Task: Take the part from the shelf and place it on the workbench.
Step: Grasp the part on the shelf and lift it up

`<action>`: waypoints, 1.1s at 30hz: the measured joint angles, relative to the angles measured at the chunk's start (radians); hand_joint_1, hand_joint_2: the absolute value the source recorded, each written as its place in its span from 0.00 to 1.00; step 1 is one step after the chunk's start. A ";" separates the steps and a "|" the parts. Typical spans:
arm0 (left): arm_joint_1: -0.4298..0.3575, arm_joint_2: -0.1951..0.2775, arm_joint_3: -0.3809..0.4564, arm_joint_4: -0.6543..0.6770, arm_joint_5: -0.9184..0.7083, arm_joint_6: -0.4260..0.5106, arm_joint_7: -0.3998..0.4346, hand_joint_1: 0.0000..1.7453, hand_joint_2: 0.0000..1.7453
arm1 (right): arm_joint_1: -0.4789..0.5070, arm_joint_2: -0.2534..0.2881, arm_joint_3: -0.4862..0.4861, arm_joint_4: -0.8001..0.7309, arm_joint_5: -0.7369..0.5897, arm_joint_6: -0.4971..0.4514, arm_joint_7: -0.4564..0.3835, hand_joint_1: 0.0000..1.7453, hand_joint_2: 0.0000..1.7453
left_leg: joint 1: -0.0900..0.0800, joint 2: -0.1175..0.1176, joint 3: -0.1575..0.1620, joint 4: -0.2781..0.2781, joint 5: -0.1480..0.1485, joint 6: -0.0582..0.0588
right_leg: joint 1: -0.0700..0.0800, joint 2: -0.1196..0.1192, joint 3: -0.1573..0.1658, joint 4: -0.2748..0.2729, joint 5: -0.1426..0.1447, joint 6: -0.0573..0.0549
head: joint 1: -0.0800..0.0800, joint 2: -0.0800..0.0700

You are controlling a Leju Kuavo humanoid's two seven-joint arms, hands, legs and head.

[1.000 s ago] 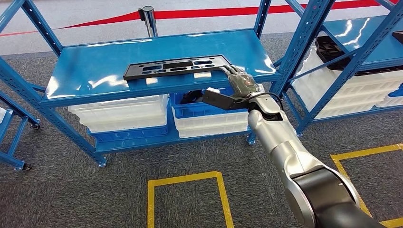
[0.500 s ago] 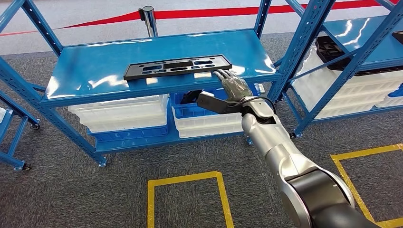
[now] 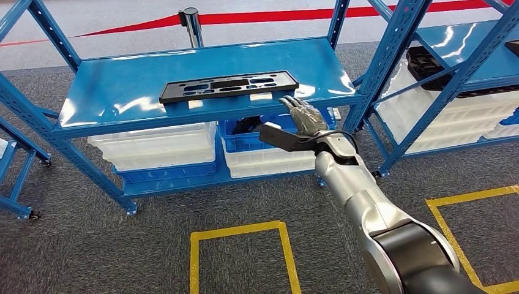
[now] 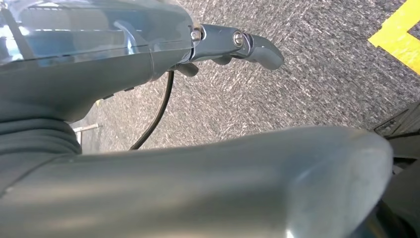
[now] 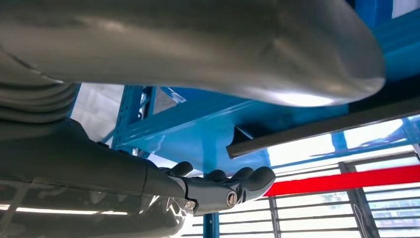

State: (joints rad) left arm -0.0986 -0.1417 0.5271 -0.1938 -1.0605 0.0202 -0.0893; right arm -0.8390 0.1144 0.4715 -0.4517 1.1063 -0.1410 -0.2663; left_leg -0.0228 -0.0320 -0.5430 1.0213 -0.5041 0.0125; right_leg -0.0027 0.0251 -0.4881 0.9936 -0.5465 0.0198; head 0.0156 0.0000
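While black slotted part [image 3: 229, 86] lies flat near shelf [image 3: 122, 101] front edge, unheld, right hand [image 3: 301, 122] hovers just off its right end; fingers [image 3: 300, 111] apart, thumb low, drawing back from edge. Left hand [image 4: 233, 44] hangs; fingers indiscernible.
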 joint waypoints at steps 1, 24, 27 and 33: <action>0.002 0.001 0.003 0.000 0.000 0.000 0.001 0.00 0.00 | 0.005 -0.002 0.000 0.000 -0.003 -0.001 -0.002 0.00 0.00 | 0.000 0.000 0.000 0.000 0.000 0.000 | 0.000 0.000 0.000 0.000 0.000 0.000 | 0.000 0.000; 0.031 0.002 0.014 0.000 -0.017 -0.021 0.016 0.00 0.00 | 0.047 -0.006 0.020 0.019 -0.017 -0.018 -0.012 0.00 0.00 | 0.000 0.000 0.000 0.000 0.000 0.000 | 0.000 0.000 0.000 0.000 0.000 0.000 | 0.000 0.000; 0.031 0.002 0.020 0.001 -0.015 -0.021 0.016 0.00 0.00 | 0.044 -0.002 0.025 0.025 -0.017 -0.017 -0.012 0.00 0.00 | 0.000 0.000 -0.001 0.000 0.000 0.000 | 0.000 0.000 -0.001 0.000 0.000 0.000 | 0.000 0.000; 0.031 -0.002 0.031 0.001 -0.011 -0.021 0.013 0.00 0.00 | 0.042 0.004 0.028 0.029 -0.017 -0.017 -0.011 0.00 0.00 | 0.000 0.000 -0.001 0.000 0.000 0.000 | 0.000 0.000 -0.001 0.000 0.000 0.000 | 0.000 0.000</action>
State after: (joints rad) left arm -0.0679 -0.1440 0.5576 -0.1931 -1.0712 -0.0004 -0.0764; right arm -0.7966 0.1183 0.4999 -0.4227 1.0891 -0.1579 -0.2773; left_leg -0.0228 -0.0321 -0.5437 1.0212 -0.5040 0.0125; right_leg -0.0026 0.0251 -0.4886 0.9936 -0.5465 0.0198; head 0.0156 0.0000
